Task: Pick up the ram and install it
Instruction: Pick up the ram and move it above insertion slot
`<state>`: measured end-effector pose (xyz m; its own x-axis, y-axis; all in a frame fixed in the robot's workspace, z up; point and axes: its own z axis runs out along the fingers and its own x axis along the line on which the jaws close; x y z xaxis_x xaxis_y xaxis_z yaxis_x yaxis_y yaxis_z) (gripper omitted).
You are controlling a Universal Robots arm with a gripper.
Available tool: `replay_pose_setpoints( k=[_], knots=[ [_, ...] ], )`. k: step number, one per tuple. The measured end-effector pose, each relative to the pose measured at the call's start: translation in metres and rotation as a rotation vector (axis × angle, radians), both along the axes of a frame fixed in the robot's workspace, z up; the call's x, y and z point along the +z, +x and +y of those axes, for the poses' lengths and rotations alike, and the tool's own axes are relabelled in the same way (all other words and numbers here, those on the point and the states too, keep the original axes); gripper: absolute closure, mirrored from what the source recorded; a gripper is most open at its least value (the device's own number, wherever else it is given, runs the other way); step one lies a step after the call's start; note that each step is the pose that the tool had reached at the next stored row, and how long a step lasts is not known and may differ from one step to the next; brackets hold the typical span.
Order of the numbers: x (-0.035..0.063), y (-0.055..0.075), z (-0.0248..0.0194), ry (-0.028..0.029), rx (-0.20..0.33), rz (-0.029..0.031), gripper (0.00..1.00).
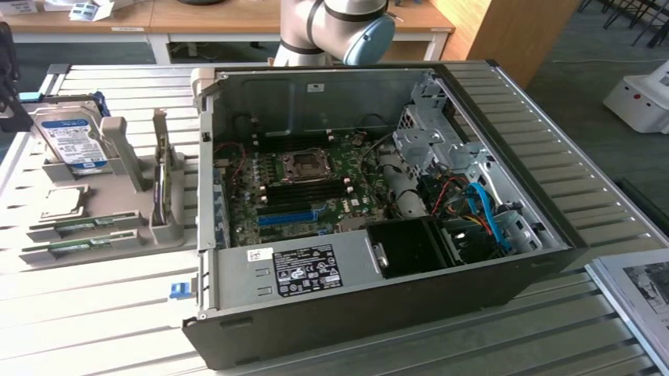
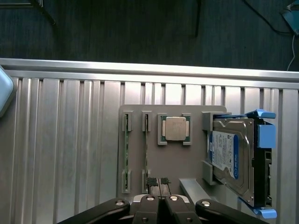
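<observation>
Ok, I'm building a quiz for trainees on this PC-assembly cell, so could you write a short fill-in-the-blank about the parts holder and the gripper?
1. The gray parts holder carries ___ ram sticks, lying side by side.
2. The square CPU sits between the ram sticks and the ___.
3. The gripper hangs above the holder with its jaws ___.

Missing words: two; hard drive; shut.
</observation>
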<state>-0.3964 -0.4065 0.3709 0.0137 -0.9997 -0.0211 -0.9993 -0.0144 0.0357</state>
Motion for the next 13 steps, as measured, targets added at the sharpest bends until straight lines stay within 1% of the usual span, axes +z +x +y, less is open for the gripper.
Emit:
replay_pose_setpoints(
  k=[13],
  knots=[
    [-0.0144, 0.000, 0.0000, 0.0000, 0.000, 0.0000, 0.90]
  ],
)
